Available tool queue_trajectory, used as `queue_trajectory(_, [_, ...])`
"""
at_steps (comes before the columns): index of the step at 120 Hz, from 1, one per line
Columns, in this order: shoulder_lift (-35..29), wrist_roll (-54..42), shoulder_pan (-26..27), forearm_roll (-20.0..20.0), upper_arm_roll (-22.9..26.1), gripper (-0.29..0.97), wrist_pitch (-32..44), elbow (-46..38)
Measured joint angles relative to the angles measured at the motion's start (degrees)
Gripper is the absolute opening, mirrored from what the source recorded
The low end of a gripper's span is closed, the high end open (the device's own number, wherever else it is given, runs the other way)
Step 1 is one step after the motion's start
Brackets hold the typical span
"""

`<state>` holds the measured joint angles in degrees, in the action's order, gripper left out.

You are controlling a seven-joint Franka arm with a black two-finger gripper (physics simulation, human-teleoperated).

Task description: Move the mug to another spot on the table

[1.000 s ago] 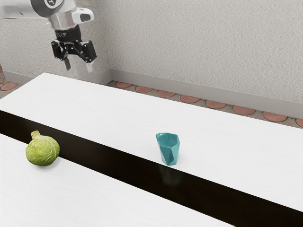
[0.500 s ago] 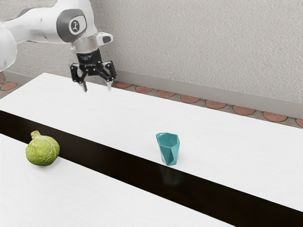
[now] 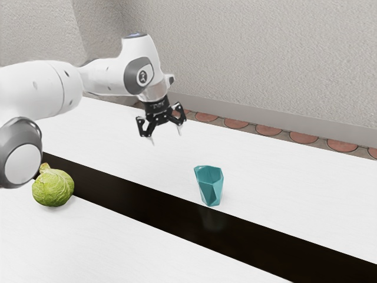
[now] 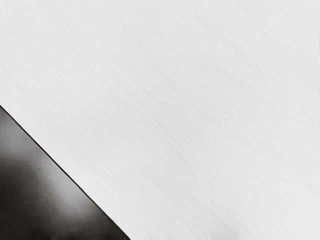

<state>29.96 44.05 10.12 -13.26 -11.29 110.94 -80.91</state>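
Table [image 3: 283, 177] holds one mug [image 3: 209, 185], one cabbage [image 3: 53, 187]; one spread pincer [image 3: 165, 136] hovers.

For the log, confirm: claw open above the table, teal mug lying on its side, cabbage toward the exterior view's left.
Not quite: the mug stands upright, not on its side, as the exterior view shows. The claw does hang open above the table, cabbage at that view's left.

The white, grey-jointed Franka arm [image 3: 70, 88] stretches in from the exterior view's left, its wrist bent downward. Its black two-finger gripper [image 3: 165, 135] hangs in the air, fingers spread apart, pointing down, holding nothing
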Motion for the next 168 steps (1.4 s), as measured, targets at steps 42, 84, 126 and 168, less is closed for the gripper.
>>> queue_trajectory(42, [5.12,11.66,2.55,-3.8,0.33,0.65,1.19,1.01])
queue_trajectory(84, [9.42,18.4,3.21,-4.15,1.66,0.65,1.71,3.91])
queue_trajectory(126, [12.45,22.01,2.73,-4.48,2.99,0.65,1.54,5.66])
queue_trajectory(168, [13.72,24.08,1.7,-5.22,5.24,0.62,1.12,6.43])
